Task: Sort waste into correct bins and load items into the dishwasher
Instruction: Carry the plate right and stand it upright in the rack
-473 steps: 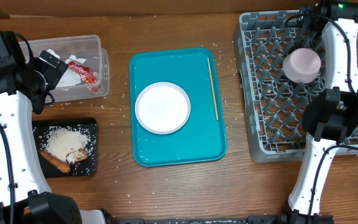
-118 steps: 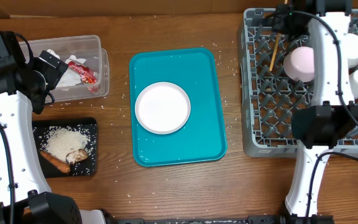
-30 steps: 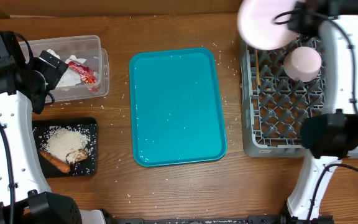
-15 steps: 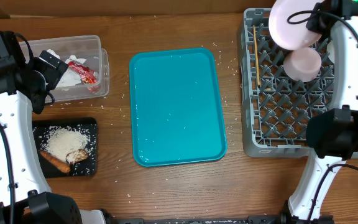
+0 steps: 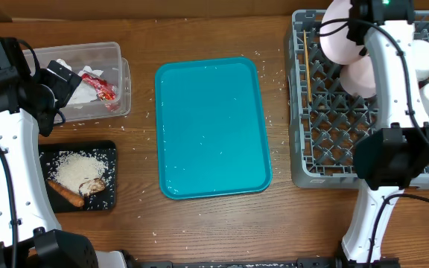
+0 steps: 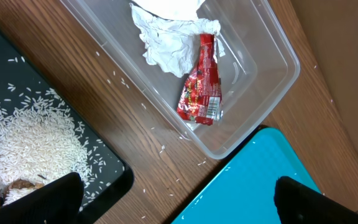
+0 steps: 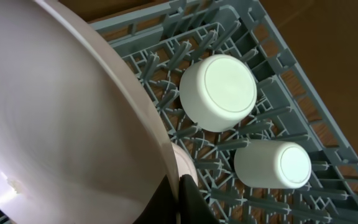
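**Plate.** The white plate [image 5: 339, 36] hangs tilted on edge above the dish rack [image 5: 326, 149], toward the rack's 11 o'clock corner. It is not yet seated between the pegs. I judge it rigid, smooth-glazed and breakable. It looks light enough for one claw, but likely to slip or swing if taken anywhere but the rim. The rim is the proper hold. Lowering calls for care, so the edge drops between pegs rather than striking them.

**Right claw** [image 7: 182, 198]. Clamped tight on the plate's rim. Both dark fingers show, one on each side of the rim. An upturned bowl [image 7: 218, 92] and a cup [image 7: 272, 165] sit on the rack at the plate's 3 o'clock, near but apart from it.

**Left claw** [image 6: 176, 202]. Spread wide and holding nothing. It hovers by the clear tub [image 6: 260, 93] at the counter's [image 5: 214, 223] 10 o'clock.
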